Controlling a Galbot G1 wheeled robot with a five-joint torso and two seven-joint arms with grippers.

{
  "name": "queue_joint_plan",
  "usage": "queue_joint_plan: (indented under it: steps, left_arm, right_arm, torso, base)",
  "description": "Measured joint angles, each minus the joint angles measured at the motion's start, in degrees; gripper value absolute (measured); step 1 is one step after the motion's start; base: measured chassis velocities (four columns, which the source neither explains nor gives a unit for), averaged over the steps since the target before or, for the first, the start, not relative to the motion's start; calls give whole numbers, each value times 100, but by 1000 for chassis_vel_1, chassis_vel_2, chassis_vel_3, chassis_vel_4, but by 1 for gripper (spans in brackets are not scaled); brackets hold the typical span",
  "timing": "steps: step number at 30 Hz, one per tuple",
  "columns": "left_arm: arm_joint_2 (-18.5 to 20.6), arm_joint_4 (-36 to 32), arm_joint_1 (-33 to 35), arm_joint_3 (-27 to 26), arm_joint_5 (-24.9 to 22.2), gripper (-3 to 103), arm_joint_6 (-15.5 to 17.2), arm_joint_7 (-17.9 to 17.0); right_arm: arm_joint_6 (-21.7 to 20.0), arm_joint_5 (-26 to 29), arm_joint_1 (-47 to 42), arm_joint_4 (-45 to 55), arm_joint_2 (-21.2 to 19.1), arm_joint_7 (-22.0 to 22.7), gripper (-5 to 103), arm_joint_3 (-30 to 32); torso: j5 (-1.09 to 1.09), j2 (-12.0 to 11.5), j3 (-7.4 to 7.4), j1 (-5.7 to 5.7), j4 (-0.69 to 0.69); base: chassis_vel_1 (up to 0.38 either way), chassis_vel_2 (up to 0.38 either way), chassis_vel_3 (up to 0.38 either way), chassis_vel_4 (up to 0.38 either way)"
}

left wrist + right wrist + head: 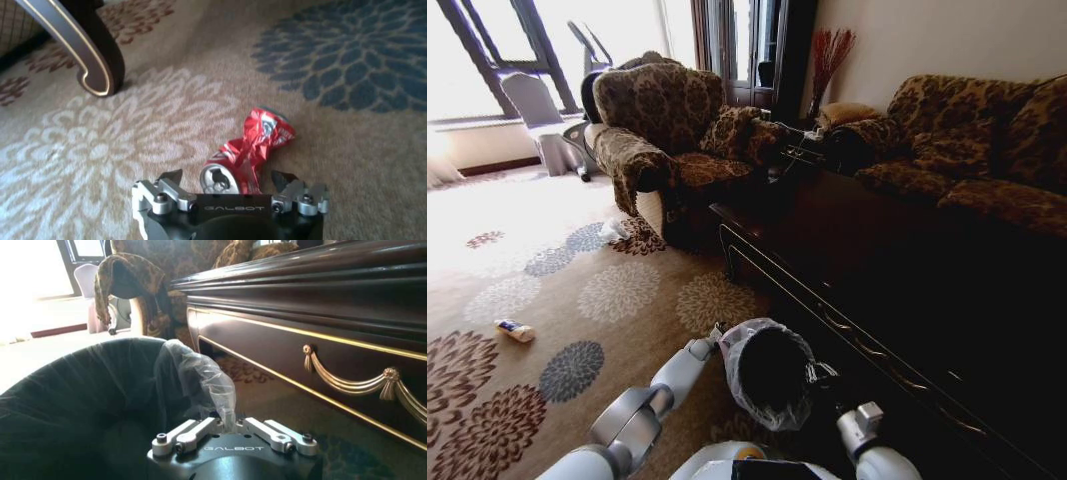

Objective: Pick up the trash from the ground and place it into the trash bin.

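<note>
On the carpet [120, 150] just below your left hand [230, 182] lies the crushed red can [257, 145], its silver top end sitting between the spread fingers [170, 182], which are wide open and grip nothing; a dark curved furniture leg [93, 55] stands beyond it. Your right hand [230, 427] is pinched shut on a fold of the liner [207, 380] at the rim of the bin [80, 390], holding it up beside the long dark cabinet [313, 335] with gold trim. From the head view, the bin [767, 370] hangs near you between both arms, with the left arm [657, 395] reaching down beside it. Farther out on the left, a yellowish wrapper [515, 329] lies on the carpet, and a white bag [612, 230] rests far off by the armchair [662, 140].
</note>
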Motion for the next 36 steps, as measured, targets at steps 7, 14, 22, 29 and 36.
queue_joint_plan:
  steps: [7, 14, 22, 29, 36]
  left_arm:
    - [-104, 142, 20, -216, -48, 72, 30, -62]
    - [-167, 244, 50, -307, -106, 52, 48, -48]
    - [-236, 216, 101, -314, -122, 26, 51, -1]
    - [-25, -83, 261, -304, -236, 22, 61, -3]
    - [61, -168, 335, -311, -265, 22, 46, -3]
  right_arm:
    - [23, 2, -7, -7, 5, -17, 4, -6]
    - [28, -1, -21, -11, 4, -52, 4, -9]
    - [39, -14, -51, -9, 16, -64, 4, -2]
    - [39, -21, -43, -2, 11, -53, 4, -4]
    - [39, -44, -40, -2, 23, -49, 4, -31]
  torso:
    - [0, 0, 0, 0, 1]
    - [0, 0, 0, 0, 1]
    - [-1, 0, 0, 0, 0]
    - [0, 0, 0, 0, 2]
    - [-1, 0, 0, 0, 0]
  base:
    - [0, 0, 0, 0]
    - [0, 0, 0, 0]
    - [0, 0, 0, 0]
    - [0, 0, 0, 0]
    - [0, 0, 0, 0]
